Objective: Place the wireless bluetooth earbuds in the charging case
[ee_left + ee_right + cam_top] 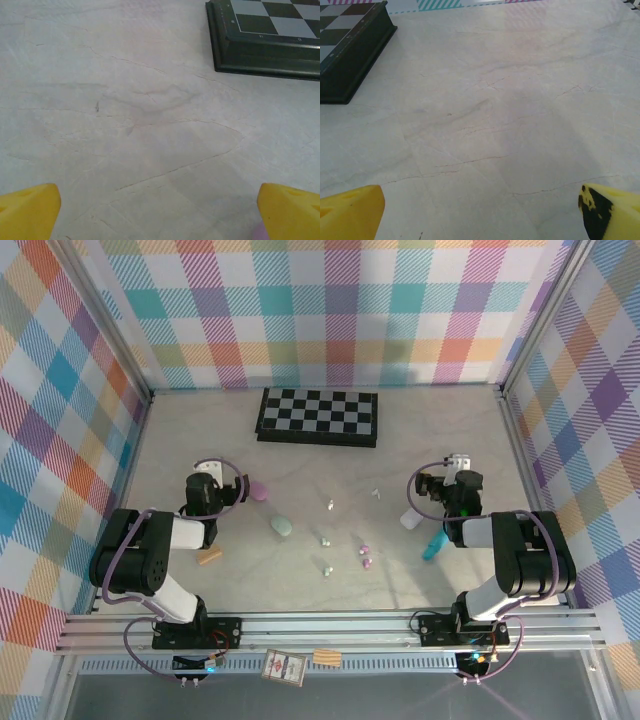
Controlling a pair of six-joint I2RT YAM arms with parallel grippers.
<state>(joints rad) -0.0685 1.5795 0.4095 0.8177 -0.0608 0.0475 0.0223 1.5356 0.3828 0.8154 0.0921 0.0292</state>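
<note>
Currently I have both arms folded back near their bases, one on each side of the pale marbled table [300,455]. On the left wrist camera, the left gripper [160,215] has its jaws spread wide with nothing between them. Its yellow fingertips [30,210] sit in the two bottom corners with bare tabletop between, and a corner of the chessboard [265,35] lies ahead to the right. The right gripper [480,212] is spread just as wide and grips nothing, with the board's dark edge at the upper left of its view.

From overhead, the earbuds [326,539] lie loose on the table between the two arms, scattered in the middle ground in front of the chessboard. I count four pale ones: two farther out and apart from each other, two nearer me, one just behind the other. The pink-purple earbuds [366,561] lie close together a little to the right of those. None of them touches a case.

A pink-purple case [257,489] lies just beside the left arm's wrist. A mint-green case [281,527] is nearer the middle, left of the pale buds. A white case [411,519] lies by the right arm, with a teal stick [433,543] just beside it. A tan cork block [210,557] lies near the left arm. I cannot tell whether any case lid is up.
</note>
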